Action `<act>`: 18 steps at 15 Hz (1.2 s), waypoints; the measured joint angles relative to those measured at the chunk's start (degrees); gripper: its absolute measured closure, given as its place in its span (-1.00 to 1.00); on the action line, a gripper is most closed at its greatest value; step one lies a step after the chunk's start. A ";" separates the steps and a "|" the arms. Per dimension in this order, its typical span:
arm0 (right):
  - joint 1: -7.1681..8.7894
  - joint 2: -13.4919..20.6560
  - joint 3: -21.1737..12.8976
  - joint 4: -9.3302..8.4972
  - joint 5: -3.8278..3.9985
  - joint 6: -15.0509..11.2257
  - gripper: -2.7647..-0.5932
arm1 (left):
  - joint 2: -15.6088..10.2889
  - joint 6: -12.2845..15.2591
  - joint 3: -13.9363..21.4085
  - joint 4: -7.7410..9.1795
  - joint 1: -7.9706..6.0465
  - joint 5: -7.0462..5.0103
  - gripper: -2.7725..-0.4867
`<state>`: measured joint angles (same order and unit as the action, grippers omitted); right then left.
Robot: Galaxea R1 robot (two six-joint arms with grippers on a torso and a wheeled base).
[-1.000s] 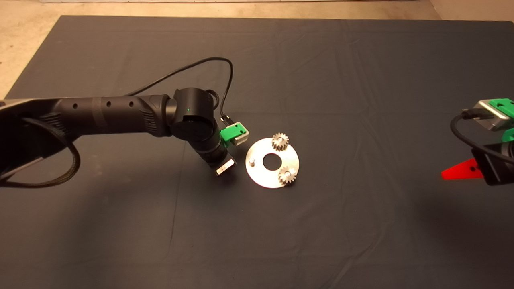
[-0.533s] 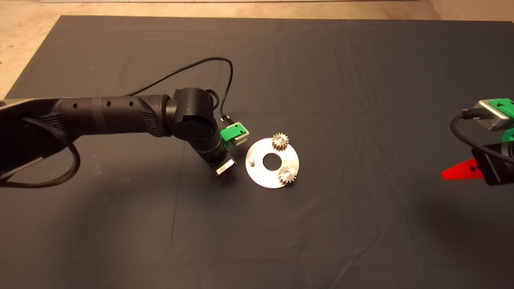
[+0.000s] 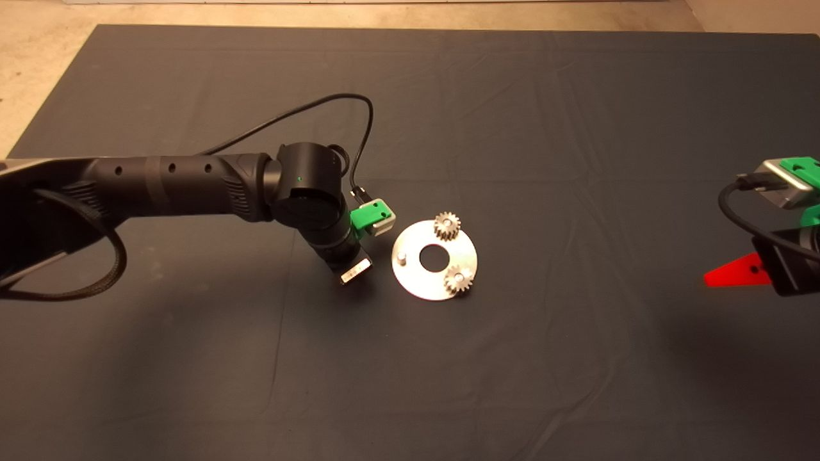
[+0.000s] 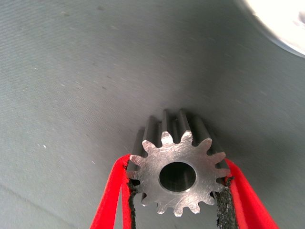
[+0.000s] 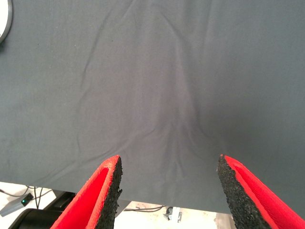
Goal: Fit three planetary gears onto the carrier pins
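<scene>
A flat round silver disc (image 3: 434,282) with a large centre hole lies mid-mat. Two planetary gears sit on carrier pins: one at the far side (image 3: 447,225), one at the near right (image 3: 459,279). The third carrier pin (image 3: 401,258), on the disc's left, is bare. My left gripper (image 4: 177,162) is shut on the third planetary gear (image 4: 177,174), held just left of the disc above the mat; in the head view the wrist (image 3: 333,246) hides the fingers. The disc's edge (image 4: 281,19) shows in the left wrist view. My right gripper (image 5: 167,191) is open, empty, parked at the mat's right edge (image 3: 730,274).
The dark mat (image 3: 512,128) is wrinkled, with bare cloth all around the disc. A black cable (image 3: 333,102) loops from the left wrist over the mat. Pale floor (image 3: 38,64) lies past the mat's far and left edges.
The left wrist has shifted slightly left and toward the near edge, a little away from the disc, still holding the gear. The right arm has not moved.
</scene>
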<state>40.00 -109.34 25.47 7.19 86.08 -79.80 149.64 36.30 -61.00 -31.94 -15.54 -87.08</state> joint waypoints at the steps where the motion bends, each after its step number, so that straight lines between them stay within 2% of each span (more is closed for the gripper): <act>1: -0.01 0.00 -0.02 -0.02 0.00 0.00 0.19 | 0.00 0.00 0.60 0.00 -0.02 -0.02 0.79; 3: 0.00 0.00 -0.02 -0.02 -0.02 0.01 0.19 | 0.02 0.02 1.91 0.05 -0.49 -0.07 0.79; 6: 0.00 0.00 -0.02 0.00 -0.11 0.01 0.19 | 0.06 0.27 3.01 0.02 -3.08 -0.13 0.79; 9: 0.00 0.00 -0.02 0.00 -0.13 0.00 0.19 | 0.39 0.44 3.38 0.07 -4.99 -0.18 0.80; 12: -0.01 0.00 -0.02 0.00 -0.20 0.00 0.19 | 1.19 0.52 3.69 0.24 -5.62 -0.33 0.80; 14: -0.01 0.00 -0.02 0.00 -0.33 0.01 0.19 | 2.10 0.63 3.69 0.94 -5.64 -0.35 0.80; 16: 0.00 0.00 -0.02 0.00 -0.38 0.01 0.19 | 2.76 0.66 3.71 3.03 -6.24 -0.33 0.81; 18: 0.00 0.00 -0.02 0.00 -0.35 0.00 0.19 | 3.28 0.68 3.77 4.08 -6.73 -0.35 0.81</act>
<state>40.00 -109.34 25.44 7.19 85.72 -79.80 152.92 36.99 -57.23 -27.86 -22.27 -87.43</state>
